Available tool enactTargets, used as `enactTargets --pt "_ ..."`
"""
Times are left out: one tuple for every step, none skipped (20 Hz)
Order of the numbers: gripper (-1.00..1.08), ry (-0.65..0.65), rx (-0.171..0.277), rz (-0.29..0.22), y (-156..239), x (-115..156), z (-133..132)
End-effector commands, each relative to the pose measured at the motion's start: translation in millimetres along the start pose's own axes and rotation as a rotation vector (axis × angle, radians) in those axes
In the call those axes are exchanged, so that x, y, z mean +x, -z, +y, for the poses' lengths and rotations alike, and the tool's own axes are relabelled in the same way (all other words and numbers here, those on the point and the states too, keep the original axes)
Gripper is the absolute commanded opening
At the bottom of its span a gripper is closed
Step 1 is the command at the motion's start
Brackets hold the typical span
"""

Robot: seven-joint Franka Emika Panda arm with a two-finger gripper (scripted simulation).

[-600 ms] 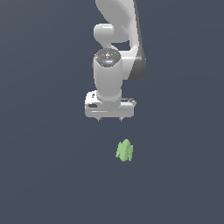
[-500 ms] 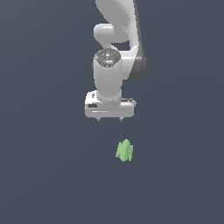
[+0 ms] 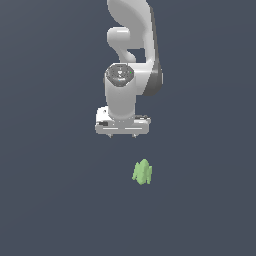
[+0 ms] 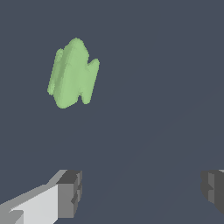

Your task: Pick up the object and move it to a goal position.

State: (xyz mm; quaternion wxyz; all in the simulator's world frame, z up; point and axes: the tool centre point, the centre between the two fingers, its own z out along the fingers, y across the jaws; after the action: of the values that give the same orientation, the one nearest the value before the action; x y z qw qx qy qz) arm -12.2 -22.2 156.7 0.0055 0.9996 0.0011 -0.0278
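The object [image 3: 142, 172] is a small light green lumpy solid with ridged lobes, lying on the dark grey floor. It is below and slightly toward the exterior view's right of the white gripper [image 3: 122, 136]. The gripper hangs from the white arm, pointing down, apart from the object. In the wrist view the object [image 4: 72, 73] lies ahead of the two grey fingertips [image 4: 70, 194], which stand wide apart with nothing between them. The gripper [image 4: 142, 192] is open.
A plain dark grey floor [image 3: 50, 200] surrounds the arm and the object. No other thing shows in either view.
The arm and gripper have barely moved. The object lies where it was.
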Motion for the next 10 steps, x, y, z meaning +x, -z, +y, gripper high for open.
enactTargets --pt "1.00 0.000 0.000 0.000 0.1 0.2 -0.3" --pt "1.00 -0.001 0.000 0.001 0.1 1.1 -0.8" --pt "1.00 -0.003 0.000 0.002 -0.4 2.2 -1.4" --pt "1.00 -0.006 0.000 0.002 -1.2 3.5 -2.1" --pt "1.00 -0.010 0.000 0.002 -2.1 5.2 -3.1" --pt "1.00 -0.015 0.000 0.003 -3.2 7.3 -4.4" --pt "1.00 -0.020 0.000 0.004 -4.3 9.8 -5.8" --pt "1.00 -0.026 0.000 0.005 -5.6 12.6 -7.6" --pt "1.00 -0.032 0.000 0.007 -7.1 15.8 -9.6" --pt "1.00 -0.040 0.000 0.008 -8.9 19.3 -11.8"
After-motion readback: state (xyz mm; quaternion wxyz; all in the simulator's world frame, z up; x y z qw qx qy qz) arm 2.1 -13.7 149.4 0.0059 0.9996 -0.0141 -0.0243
